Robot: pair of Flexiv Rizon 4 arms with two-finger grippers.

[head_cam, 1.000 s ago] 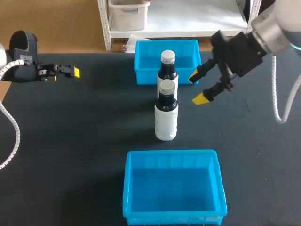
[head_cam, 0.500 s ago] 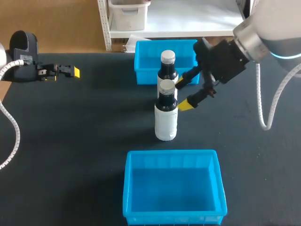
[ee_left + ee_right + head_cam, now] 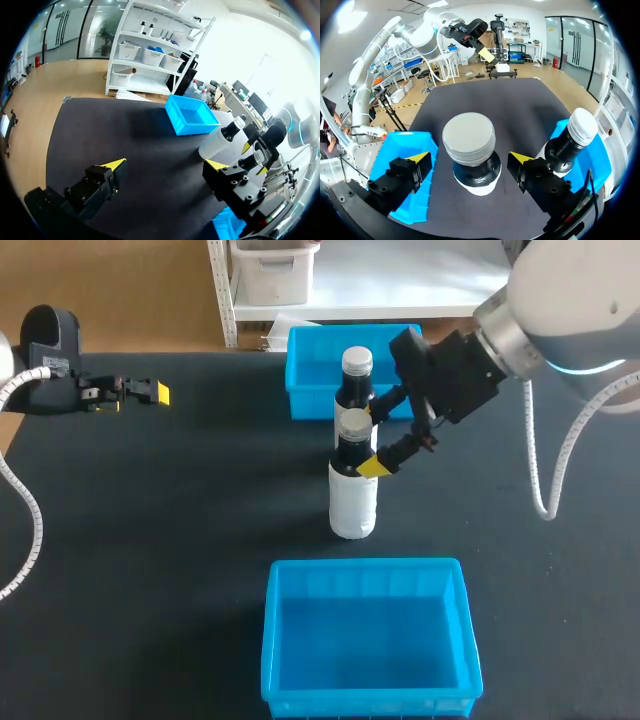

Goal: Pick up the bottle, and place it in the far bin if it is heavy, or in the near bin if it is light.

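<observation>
The right gripper [image 3: 470, 159], fingers apart, straddled the neck of the front bottle [image 3: 353, 495] without touching; a second bottle [image 3: 356, 380] crowded just behind. The left gripper [image 3: 165, 164], also apart, hung by the left edge of the tabletop [image 3: 200, 520].

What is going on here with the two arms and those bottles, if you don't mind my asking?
The right gripper is at the neck of the nearer bottle, with its open fingers on either side and not gripping yet. A second bottle stands just behind the first. Both are upright on the table, between the far bin and the near bin. The left gripper is off at the table's left side, open and holding nothing. Neither bottle has been lifted.
</observation>
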